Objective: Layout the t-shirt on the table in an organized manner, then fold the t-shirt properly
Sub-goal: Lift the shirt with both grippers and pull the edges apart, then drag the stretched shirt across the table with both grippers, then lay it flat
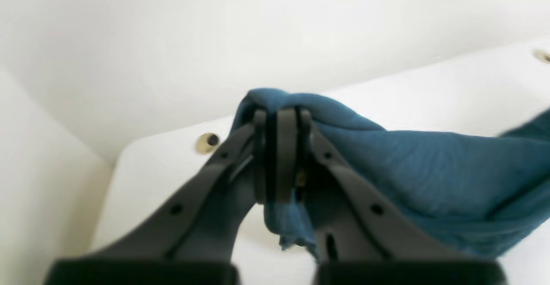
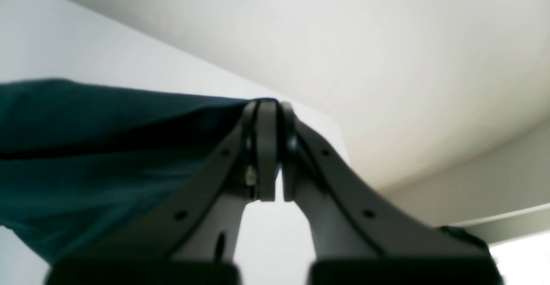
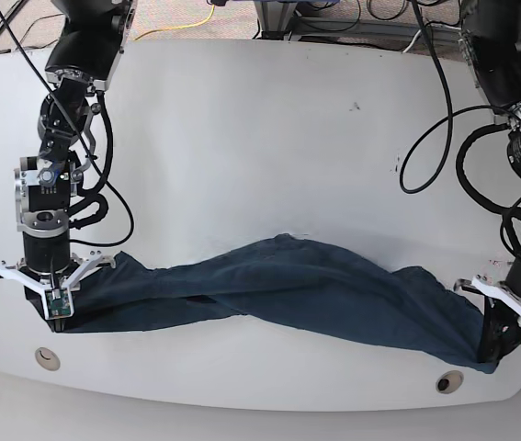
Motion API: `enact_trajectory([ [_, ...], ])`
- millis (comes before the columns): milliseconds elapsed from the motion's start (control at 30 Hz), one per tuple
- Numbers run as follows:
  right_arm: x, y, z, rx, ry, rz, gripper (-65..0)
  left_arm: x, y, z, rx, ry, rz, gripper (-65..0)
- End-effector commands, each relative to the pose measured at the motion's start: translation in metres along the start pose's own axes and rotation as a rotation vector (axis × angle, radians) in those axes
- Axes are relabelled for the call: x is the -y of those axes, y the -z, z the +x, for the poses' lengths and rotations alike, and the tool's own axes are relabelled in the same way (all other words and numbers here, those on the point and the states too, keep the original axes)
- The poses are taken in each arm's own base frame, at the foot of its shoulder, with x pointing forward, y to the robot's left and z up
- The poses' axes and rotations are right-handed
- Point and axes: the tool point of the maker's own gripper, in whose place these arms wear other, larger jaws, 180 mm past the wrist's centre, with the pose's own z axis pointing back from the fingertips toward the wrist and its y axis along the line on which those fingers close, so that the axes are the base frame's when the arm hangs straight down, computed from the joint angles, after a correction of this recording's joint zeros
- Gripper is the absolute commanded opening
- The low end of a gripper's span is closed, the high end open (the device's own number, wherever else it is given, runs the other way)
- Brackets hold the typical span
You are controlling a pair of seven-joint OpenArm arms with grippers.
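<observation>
From my station I saw the t-shirt (image 3: pixel 278 289) stretched into one long band across the near part of the table (image 3: pixel 260 138), its long axis running from about 9 o'clock to about 3 o'clock in the base view, with the 3 o'clock end sitting a little nearer the front edge. The cloth was not flat: it was twisted along its length, with a raised fold at about the middle and deep diagonal creases running toward both ends. It was a plain dark navy-teal fabric, soft and wrinkly, and I could not make out the collar or sleeves in that bunched state.

The right gripper (image 2: pixel 270 104), at the 9 o'clock end in the base view, had its jaws pressed together on an edge of the shirt, and the cloth ran off taut to the left of its wrist view. The left gripper (image 1: pixel 281 115), at the 3 o'clock end, was likewise clamped tight on a bunched fold of fabric, with a small ragged tail of cloth hanging below the fingers (image 1: pixel 285 156).

One grommet hole (image 3: pixel 47 358) lay near the front edge below the right gripper, and a second grommet hole (image 3: pixel 447 380) just beside the shirt's 3 o'clock end.
</observation>
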Motion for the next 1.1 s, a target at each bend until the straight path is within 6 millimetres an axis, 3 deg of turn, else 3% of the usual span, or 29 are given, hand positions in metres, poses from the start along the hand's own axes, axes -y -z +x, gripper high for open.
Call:
enact_trajectory([
  [0,0.018,0.001,0.026,0.079,-0.009,-0.044,-65.0,-0.007,-0.002,0.035,0.095,0.028,0.014,-64.6],
  [133,0.026,0.004,0.041,0.113,-0.002,-0.065,-65.0,-0.034,-0.01,0.059,0.128,0.08,0.071,-64.6],
  [233,0.033,0.006,0.052,0.139,0.002,-0.083,-65.0,-0.041,-0.011,0.076,0.162,0.1,0.087,-64.6],
  [600,0.063,0.01,0.101,0.249,-0.013,-0.141,-65.0,-0.05,-0.017,0.132,0.289,0.137,0.116,-64.6],
  [1067,0.09,0.009,0.147,0.31,-0.064,-0.195,-65.0,-0.058,-0.023,0.173,0.356,0.151,0.143,-64.6],
])
